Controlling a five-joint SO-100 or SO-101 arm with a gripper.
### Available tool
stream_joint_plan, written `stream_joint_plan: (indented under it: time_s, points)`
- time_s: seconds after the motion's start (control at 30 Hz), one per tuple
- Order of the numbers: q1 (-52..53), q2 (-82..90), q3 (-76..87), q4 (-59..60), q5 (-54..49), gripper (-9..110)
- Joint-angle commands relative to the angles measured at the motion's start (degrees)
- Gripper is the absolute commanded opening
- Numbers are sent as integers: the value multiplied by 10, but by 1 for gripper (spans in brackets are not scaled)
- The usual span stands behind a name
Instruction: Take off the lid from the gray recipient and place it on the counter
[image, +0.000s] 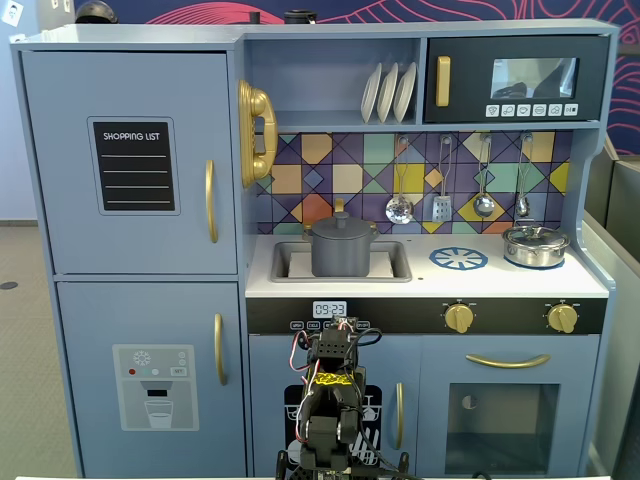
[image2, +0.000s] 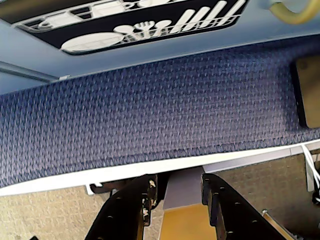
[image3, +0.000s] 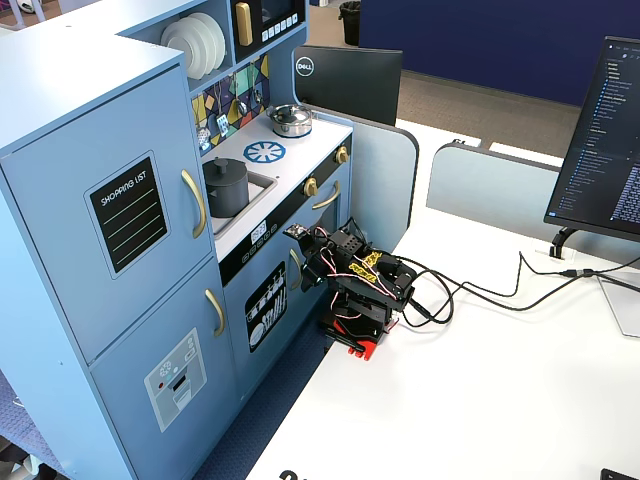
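Wrist view first: the gripper (image2: 177, 200) comes up from the bottom edge with its two dark fingers (image2: 127, 212) spread apart and nothing between them, so it is released. Beyond it, toward twelve o'clock, runs a strip of blue carpet (image2: 160, 125), and past that the blue kitchen front with a dishwasher print (image2: 140, 25) of plates and cutlery.

From a fixed view facing the toy kitchen, the gray recipient (image: 341, 252) stands upright in the recessed sink (image: 285, 262) at the left part of the counter (image: 420, 280). Its lid (image: 341, 225) sits flat on the rim, knob up, closed. At three o'clock from the pot lies the blue-and-white burner print (image: 459, 259), and farther the same way a shiny silver pot (image: 535, 246) with its own lid. Ladles and a spatula (image: 442, 205) hang on the tiled wall behind, white plates (image: 388, 92) stand on the shelf above.

The arm (image: 333, 400) is folded low at six o'clock from the pot, in front of the cabinet doors, well apart from the counter.

In the other fixed view the arm (image3: 355, 285) sits at the edge of a white tabletop (image3: 480, 400), cables (image3: 480, 290) trailing toward a monitor (image3: 605, 140) at three o'clock. The gray pot (image3: 227, 187) is in the sink at ten o'clock from it.
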Motion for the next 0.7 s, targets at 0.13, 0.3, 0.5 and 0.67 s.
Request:
stream_joint_plan:
  time_s: [0.13, 0.3, 0.5, 0.67]
  points:
    - [0, -40, -253, -4, 12, 0]
    - [15, -113, -397, -144, -34, 0]
    - [-4, -174, -461, -384, -33, 0]
    - [-21, -214, -467, -533, -15, 6]
